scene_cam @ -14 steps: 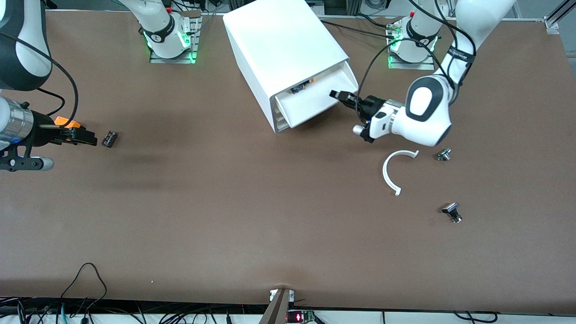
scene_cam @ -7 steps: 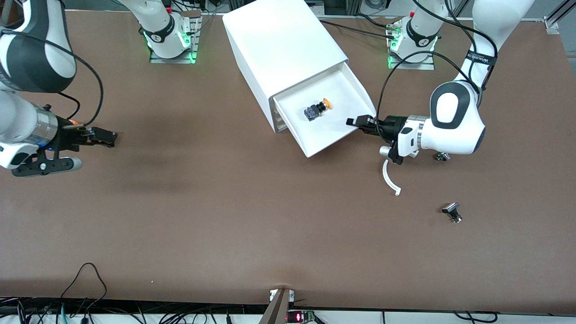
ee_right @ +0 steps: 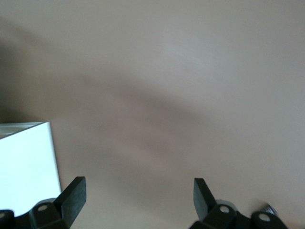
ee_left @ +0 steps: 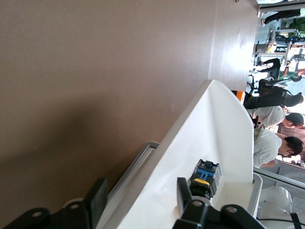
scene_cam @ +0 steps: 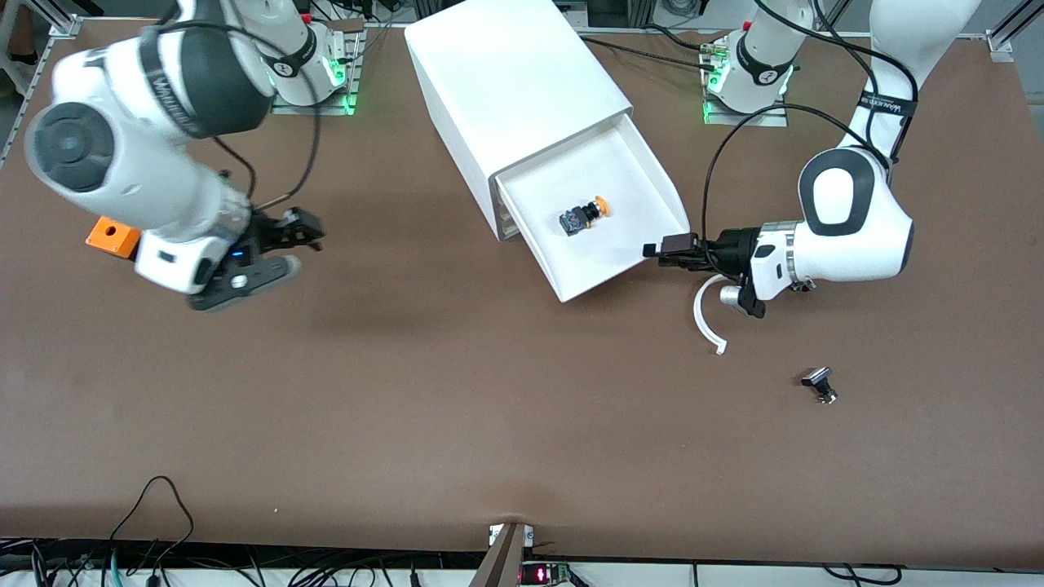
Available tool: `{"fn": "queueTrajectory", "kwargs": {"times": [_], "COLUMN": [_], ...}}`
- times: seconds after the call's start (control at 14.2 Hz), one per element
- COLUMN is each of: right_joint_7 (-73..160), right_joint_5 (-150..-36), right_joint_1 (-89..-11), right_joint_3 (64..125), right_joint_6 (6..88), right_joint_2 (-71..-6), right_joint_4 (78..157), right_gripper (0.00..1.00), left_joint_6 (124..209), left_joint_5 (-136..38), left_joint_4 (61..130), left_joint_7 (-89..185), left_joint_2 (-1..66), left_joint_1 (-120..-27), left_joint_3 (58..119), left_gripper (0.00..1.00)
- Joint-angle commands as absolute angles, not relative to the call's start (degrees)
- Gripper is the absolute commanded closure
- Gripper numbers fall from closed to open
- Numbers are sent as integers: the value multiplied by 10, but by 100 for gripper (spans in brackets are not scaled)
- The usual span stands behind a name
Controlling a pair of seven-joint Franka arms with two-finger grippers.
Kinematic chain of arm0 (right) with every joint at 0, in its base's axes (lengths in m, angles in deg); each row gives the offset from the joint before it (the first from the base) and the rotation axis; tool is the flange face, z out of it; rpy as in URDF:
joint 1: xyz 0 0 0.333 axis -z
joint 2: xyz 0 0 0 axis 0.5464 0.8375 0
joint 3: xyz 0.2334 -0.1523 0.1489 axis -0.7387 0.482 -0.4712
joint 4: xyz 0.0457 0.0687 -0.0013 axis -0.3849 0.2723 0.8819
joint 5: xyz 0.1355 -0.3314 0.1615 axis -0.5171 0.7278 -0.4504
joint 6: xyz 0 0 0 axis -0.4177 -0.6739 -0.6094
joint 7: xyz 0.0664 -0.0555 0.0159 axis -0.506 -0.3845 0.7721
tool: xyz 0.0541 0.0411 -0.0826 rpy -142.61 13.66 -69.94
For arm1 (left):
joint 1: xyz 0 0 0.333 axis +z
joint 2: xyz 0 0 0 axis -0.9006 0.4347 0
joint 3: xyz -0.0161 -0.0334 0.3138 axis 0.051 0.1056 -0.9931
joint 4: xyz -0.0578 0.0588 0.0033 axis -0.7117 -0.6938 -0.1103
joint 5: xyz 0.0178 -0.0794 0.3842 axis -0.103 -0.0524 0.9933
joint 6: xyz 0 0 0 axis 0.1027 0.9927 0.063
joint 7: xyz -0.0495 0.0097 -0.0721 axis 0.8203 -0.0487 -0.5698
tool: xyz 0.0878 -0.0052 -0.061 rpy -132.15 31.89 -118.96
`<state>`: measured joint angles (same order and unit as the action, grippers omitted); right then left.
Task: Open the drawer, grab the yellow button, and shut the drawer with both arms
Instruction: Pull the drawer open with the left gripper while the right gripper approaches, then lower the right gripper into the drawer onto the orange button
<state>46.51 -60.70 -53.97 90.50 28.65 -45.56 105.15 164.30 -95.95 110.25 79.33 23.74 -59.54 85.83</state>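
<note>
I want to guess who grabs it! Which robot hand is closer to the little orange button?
The left one. The left gripper sits at the open drawer's front wall, beside the button lying inside. The right gripper is over bare table toward the right arm's end.

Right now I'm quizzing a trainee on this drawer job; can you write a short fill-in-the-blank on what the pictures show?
1. The button with the orange cap lies inside the top ____, which is pulled out of the cabinet.
2. The left gripper has its fingers astride the drawer's front ____.
3. The right gripper, over bare table, has its fingers ____.
4. The white curved piece lies on the ____ under the left arm's wrist.

Missing words: drawer; wall; open; table
</note>
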Motion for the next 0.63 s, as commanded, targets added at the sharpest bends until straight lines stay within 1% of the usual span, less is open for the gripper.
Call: {"fn": "queueTrajectory", "kwargs": {"times": [0.0,0.14,0.21,0.35,0.42,0.56], "right_joint_7": [488,505,543,584,596,637], "right_joint_5": [-619,-621,-619,-613,-609,-611], "right_joint_1": [-583,-616,-643,-690,-700,-722], "right_joint_3": [913,912,912,913,913,913], "right_joint_6": [294,291,292,294,294,308], "right_joint_2": [-453,-454,-453,-452,-452,-444], "right_joint_4": [1044,1022,1015,1011,1010,1001], "right_gripper": [0,0,0,0,0,0], "left_joint_6": [1666,1670,1670,1670,1669,1643], "left_joint_5": [-943,-900,-883,-867,-824,-689], "left_joint_4": [1104,1103,1094,1089,1086,1042], "left_joint_7": [778,778,779,778,777,771], "left_joint_2": [204,183,165,143,128,104], "left_joint_1": [-591,-557,-541,-539,-537,-537], "left_joint_3": [859,858,845,833,831,826], "left_gripper": [0,0,0,0,0,0]}}
